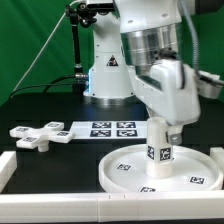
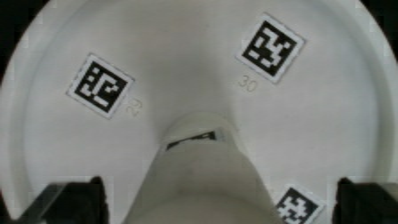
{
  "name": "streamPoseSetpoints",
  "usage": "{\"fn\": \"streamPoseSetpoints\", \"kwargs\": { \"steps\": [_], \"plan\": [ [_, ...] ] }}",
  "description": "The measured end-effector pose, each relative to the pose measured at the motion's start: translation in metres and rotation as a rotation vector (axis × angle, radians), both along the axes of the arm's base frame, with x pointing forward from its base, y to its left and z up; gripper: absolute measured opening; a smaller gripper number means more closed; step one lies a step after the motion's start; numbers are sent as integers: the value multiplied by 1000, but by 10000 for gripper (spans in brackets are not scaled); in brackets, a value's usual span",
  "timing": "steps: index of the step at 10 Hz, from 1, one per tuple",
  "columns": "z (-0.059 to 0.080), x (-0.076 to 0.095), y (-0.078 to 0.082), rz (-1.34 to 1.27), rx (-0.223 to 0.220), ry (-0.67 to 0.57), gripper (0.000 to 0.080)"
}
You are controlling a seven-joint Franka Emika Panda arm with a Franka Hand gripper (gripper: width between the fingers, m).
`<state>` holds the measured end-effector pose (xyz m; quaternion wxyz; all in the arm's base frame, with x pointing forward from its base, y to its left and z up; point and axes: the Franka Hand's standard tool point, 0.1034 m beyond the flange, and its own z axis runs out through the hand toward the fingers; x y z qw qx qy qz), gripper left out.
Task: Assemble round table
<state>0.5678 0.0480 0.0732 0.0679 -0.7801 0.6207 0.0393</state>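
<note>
The pincer (image 2: 210, 208) hangs over the short thick post (image 1: 158, 142), with one dark finger (image 2: 80, 203) on each side of it in the wrist view. The jaws stand clearly wider than the post itself. The pads do not grip the post. In the exterior view the post stands upright, its top just under the pincer (image 1: 160, 126), and two small square tags show on its side. Its foot rests on the floor of the large round disc (image 1: 116, 172), near the disc's middle. The disc lies flat on the black counter (image 1: 45, 165) with its rim up, and several tags show on its floor around the post. The marker board (image 1: 105, 128) lies flat just behind the disc, toward the exterior view's left. The cross-shaped piece (image 1: 40, 133) lies further to the exterior view's left, just beside the board and well apart from the disc. The robot base (image 1: 105, 70) stands behind the board, in front of a green backdrop (image 1: 30, 45).
</note>
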Motion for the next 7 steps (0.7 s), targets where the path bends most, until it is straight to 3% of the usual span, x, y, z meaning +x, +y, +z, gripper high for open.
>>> {"fn": "streamPoseSetpoints", "kwargs": {
  "steps": [3, 7],
  "plan": [
    [-1, -1, 0, 182, -2, -28, 649],
    [-1, 0, -5, 612, -28, -93, 649]
  ]
}}
